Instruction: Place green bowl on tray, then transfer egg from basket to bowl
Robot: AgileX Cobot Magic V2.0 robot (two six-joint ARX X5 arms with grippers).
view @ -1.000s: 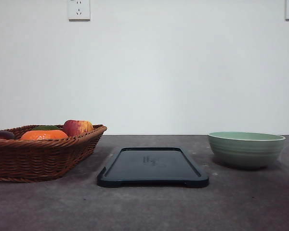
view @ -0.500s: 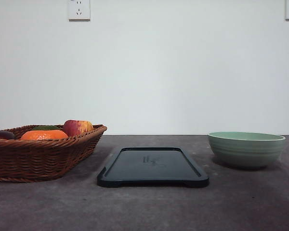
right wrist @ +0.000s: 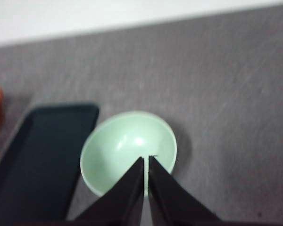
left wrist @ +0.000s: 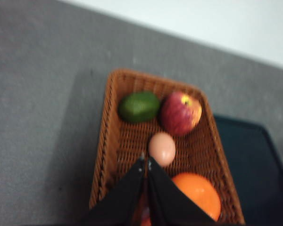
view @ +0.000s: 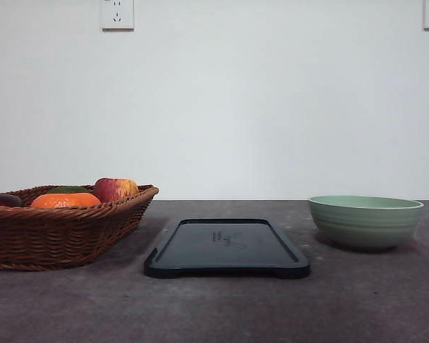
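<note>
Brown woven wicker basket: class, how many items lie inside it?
5 visible in the brown woven wicker basket: a green avocado, a red-yellow apple, a pinkish-brown egg in the middle, an orange tangerine, and a dark purple-red fruit at the near end. The closed left gripper may hide more.

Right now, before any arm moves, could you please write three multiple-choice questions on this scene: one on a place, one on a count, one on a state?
1. Where does the bowl stand?
A. on the tray
B. on the table, right of the tray
C. in the basket

2. How many things lie in the basket, seen from the left wrist?
A. two
B. five
C. six

3. How is the right gripper?
A. shut, empty, short of the bowl
B. shut on the bowl's rim
C. wide open

Answers:
1. B: in the front view the tray is bare and the bowl stands apart on its right.
2. B: the egg, the apple, the orange, a green fruit and a dark red one partly behind the fingers.
3. A: its fingers meet with nothing between them.
</note>
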